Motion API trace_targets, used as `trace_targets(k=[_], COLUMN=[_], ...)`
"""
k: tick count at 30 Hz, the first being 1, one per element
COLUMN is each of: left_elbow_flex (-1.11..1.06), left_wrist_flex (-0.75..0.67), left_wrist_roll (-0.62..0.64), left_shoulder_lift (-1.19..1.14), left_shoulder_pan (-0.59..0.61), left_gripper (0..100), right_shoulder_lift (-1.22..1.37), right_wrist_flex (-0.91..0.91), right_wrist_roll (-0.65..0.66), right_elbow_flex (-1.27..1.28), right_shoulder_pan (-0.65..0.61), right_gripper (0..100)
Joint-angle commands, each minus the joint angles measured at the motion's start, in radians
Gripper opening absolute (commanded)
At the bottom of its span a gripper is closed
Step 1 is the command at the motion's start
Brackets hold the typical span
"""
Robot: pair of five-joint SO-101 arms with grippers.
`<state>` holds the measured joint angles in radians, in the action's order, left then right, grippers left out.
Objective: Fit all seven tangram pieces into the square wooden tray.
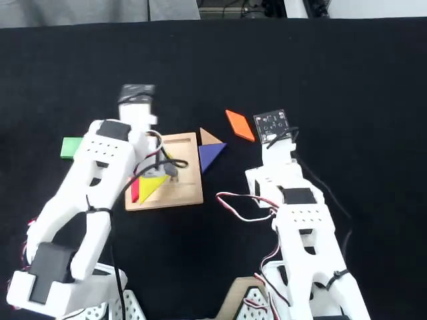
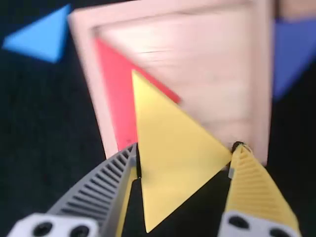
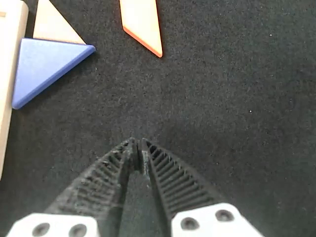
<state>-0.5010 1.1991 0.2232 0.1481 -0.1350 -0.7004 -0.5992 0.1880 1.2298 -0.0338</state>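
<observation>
— Yellow triangle (image 2: pixel 173 158) first: where does it sit?
— Clamped between the fingers of the left gripper (image 2: pixel 186 150), one finger on a long edge, the other at a corner. Its point lies over the wooden tray (image 1: pixel 183 183), and its other end is still over the tray, near the rim. I cannot tell whether it rests on the tray floor or hangs just off it.
— What does it cover?
— Part of the red piece (image 2: pixel 116 94), which lies inside the tray against one wall. Its full outline is hidden, so I won't swear to its shape.
— And from above?
— The left arm crosses the tray and hides a good part of it. It also reaches up to the edge of the green piece (image 1: pixel 70 147), which lies outside the tray.
— The other claw?
— The right gripper (image 3: pixel 137 145) is pinched tight on nothing, over bare table.
— Count them.
— One tray, two arms, seven pieces. Yellow and red are at the tray. A light blue triangle (image 2: pixel 42 37) lies just off one corner. A dark blue triangle (image 1: pixel 209 156) and a pale wood triangle (image 1: pixel 209 137) touch each other beside the tray. An orange parallelogram (image 1: pixel 239 125) lies a little beyond them. The green one makes seven.
</observation>
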Motion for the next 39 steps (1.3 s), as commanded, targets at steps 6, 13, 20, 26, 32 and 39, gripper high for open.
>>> trace_targets(k=[6,13,20,26,32,39], left_elbow_flex=[-0.11,-0.108,-0.13,-0.148,-0.183,-0.183], left_wrist_flex=[-0.066,-0.075,-0.124,-0.11,-0.117,-0.094], left_wrist_roll=[0.428,0.766,1.017,1.039,1.017,1.017], left_shoulder_lift=[0.048,0.038,0.037,0.035,0.037,0.037], left_shoulder_pan=[0.047,0.019,-0.088,-0.087,-0.087,-0.105], left_gripper=[26,27,26,27,31,69], right_shoulder_lift=[-0.041,-0.039,-0.039,-0.039,-0.039,-0.039], right_wrist_flex=[0.018,0.077,0.08,0.08,0.08,0.08], right_wrist_roll=[-0.002,-0.002,0.006,0.006,0.006,0.006], right_elbow_flex=[-0.042,-0.013,0.001,0.001,0.001,0.001], right_shoulder_pan=[0.008,-0.015,-0.057,-0.061,-0.061,-0.063], right_gripper=[1.5,1.5,1.5,1.5,1.5,1.5])
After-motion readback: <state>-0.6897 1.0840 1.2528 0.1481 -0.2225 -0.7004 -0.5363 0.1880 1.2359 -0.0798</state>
